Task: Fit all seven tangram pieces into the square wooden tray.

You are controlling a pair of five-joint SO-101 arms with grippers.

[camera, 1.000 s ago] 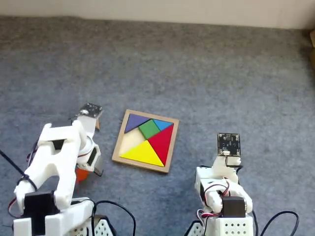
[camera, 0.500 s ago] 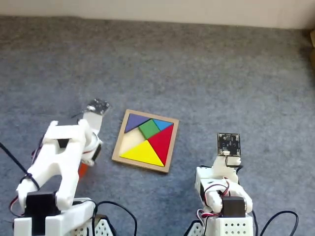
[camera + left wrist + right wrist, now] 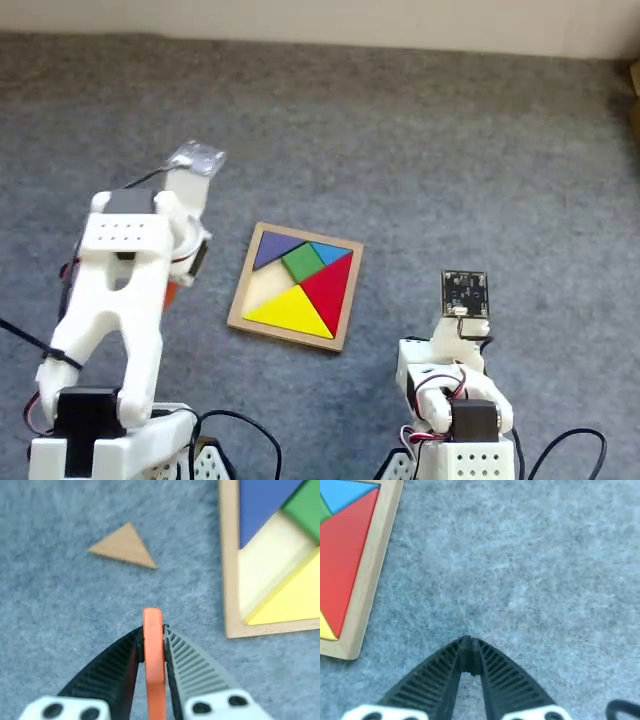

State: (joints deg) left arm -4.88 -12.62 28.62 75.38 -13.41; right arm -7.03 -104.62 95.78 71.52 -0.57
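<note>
The square wooden tray (image 3: pixel 240 300) lies mid-table holding a purple piece, a green square (image 3: pixel 302 262), a blue, a red (image 3: pixel 330 285) and a yellow triangle (image 3: pixel 290 310), with a pale bare patch (image 3: pixel 262 285) at its left side. My left gripper (image 3: pixel 152 630) is shut on a thin orange piece (image 3: pixel 154 680) held edge-on above the carpet, left of the tray (image 3: pixel 229 580). A tan wooden triangle (image 3: pixel 125 546) lies flat on the carpet beyond the fingertips. My right gripper (image 3: pixel 468 652) is shut on nothing, over carpet near the tray's corner (image 3: pixel 367 580).
Grey carpet covers the whole table, with wide open room beyond and to the right of the tray. The right arm (image 3: pixel 455 385) sits folded near the front edge. Black cables trail from both bases.
The left arm has risen and swung away from the front edge, carrying the orange piece with it. The right arm has stayed still.
</note>
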